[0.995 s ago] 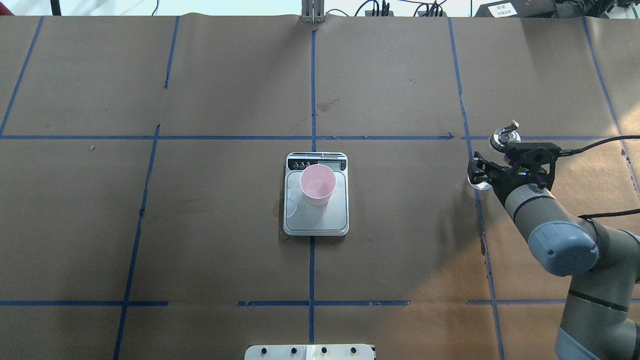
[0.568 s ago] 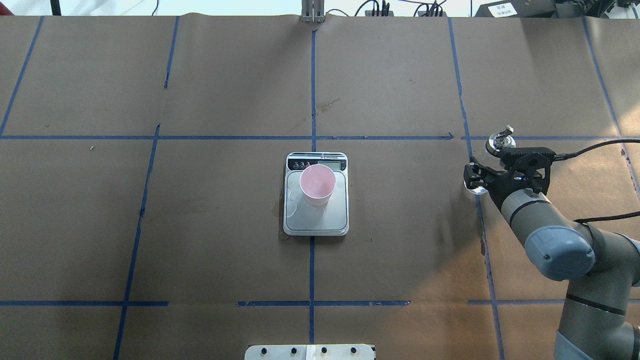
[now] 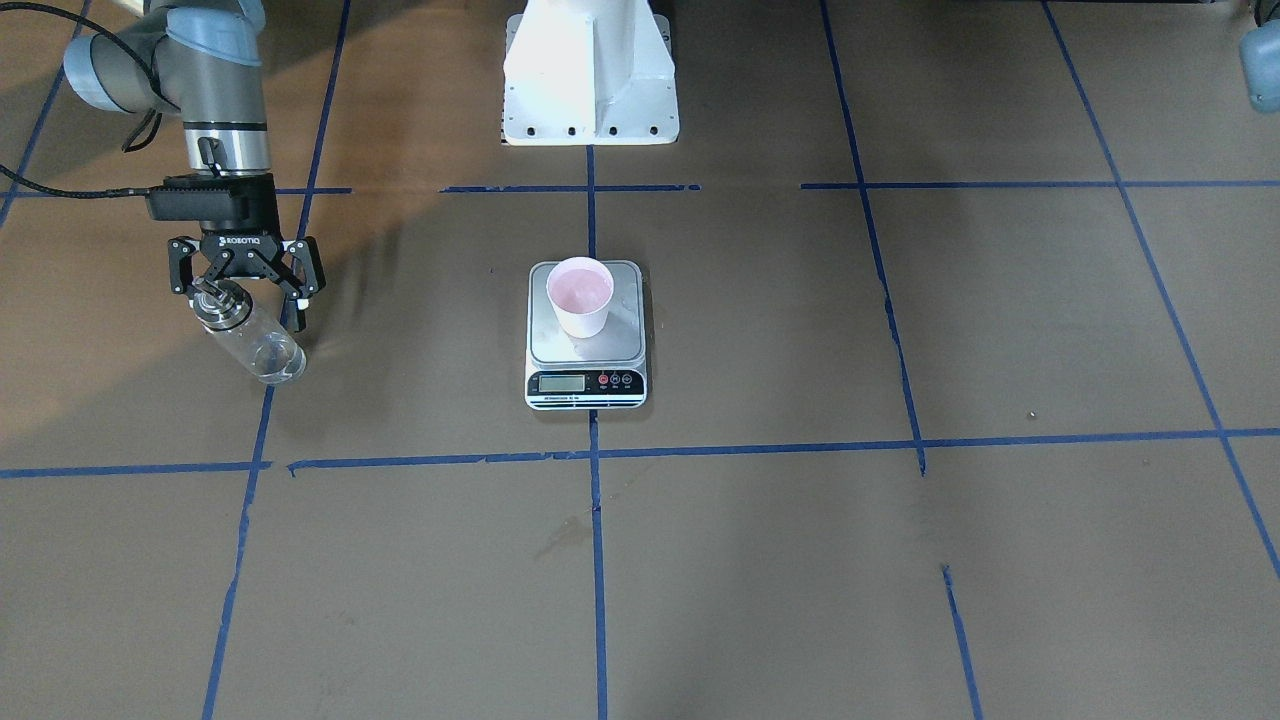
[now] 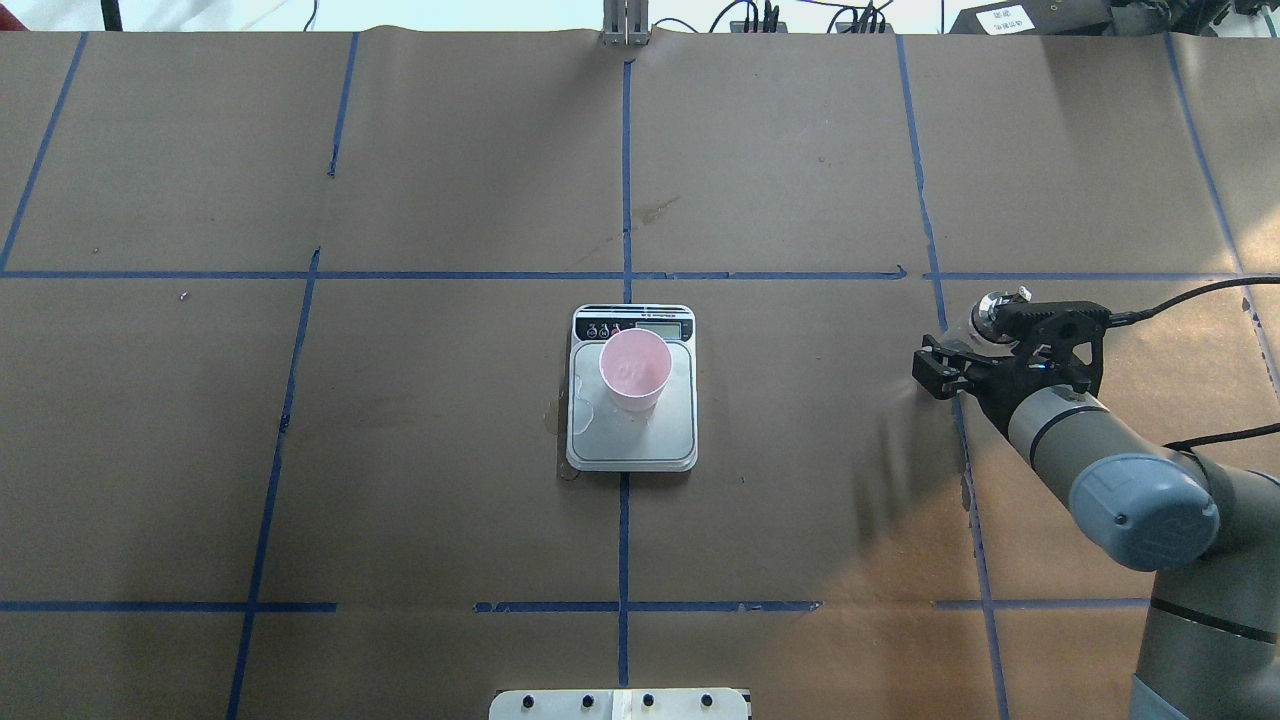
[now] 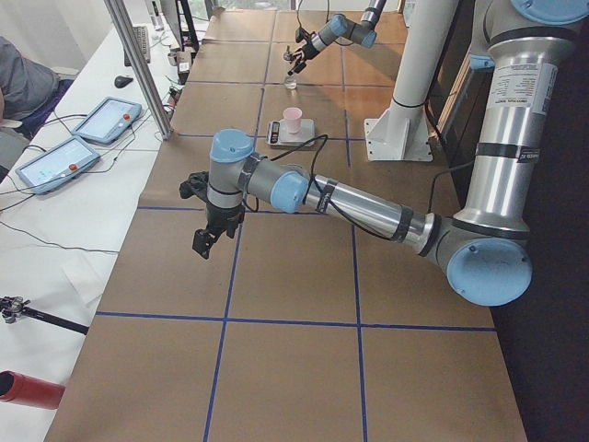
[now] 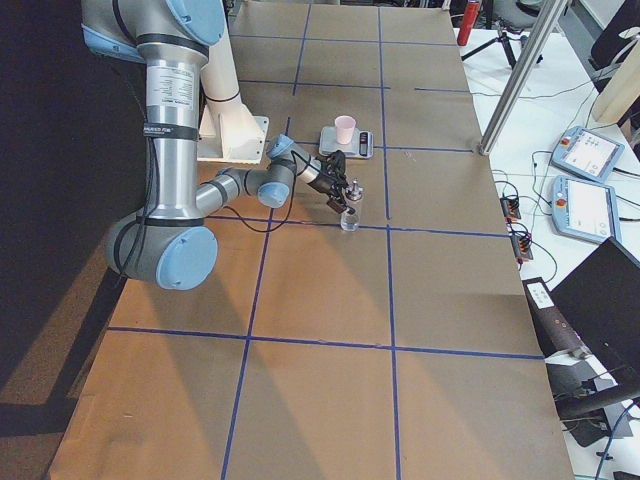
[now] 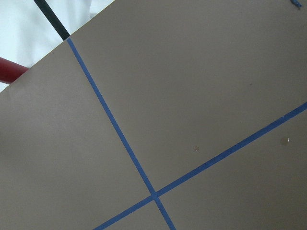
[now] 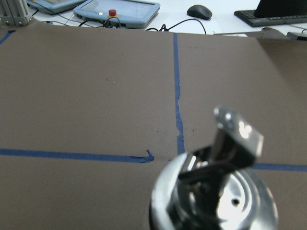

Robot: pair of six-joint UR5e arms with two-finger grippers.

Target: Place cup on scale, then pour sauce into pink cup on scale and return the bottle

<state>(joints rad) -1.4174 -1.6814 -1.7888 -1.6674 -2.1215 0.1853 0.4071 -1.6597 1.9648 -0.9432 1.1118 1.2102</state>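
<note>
The right hand (image 3: 246,305) is hanging over the robot's right side of the bench (image 3: 800,560), slanting down, with its fingers spread wide. In the front-facing view they are standing either side of the bottle (image 3: 258,345) at the level of its neck, with a gap showing on at least one side. I judge that the hand is gripping nothing and merely straddling the glass.

The bottle is standing upright on the brown paper, beside a blue tape line (image 3: 262,420). Its long axis is running vertically, up into the space between the fingers. The right wrist view is looking down on the metal cap (image 8: 216,196) from very close, and the thin spout (image 8: 238,132) is sticking up toward the camera.

That is the relation the coming move is turning on. The bottle is standing in front of the slanted hand, between the fingers, so a withdrawal back along that slant would clear the spout. A sideways pull would risk catching the neck and tipping the bottle.

Toward the bench's middle, well apart from this hand, the cup (image 3: 580,293) is sitting upright on the scale (image 3: 625,340). So the pouring looks done and the return nearly finished.

The left hand (image 5: 204,239) is hovering over bare paper far down the bench. Only the side view is showing it, so I cannot tell how it is set. The right arm is clearly the nearer one.
</note>
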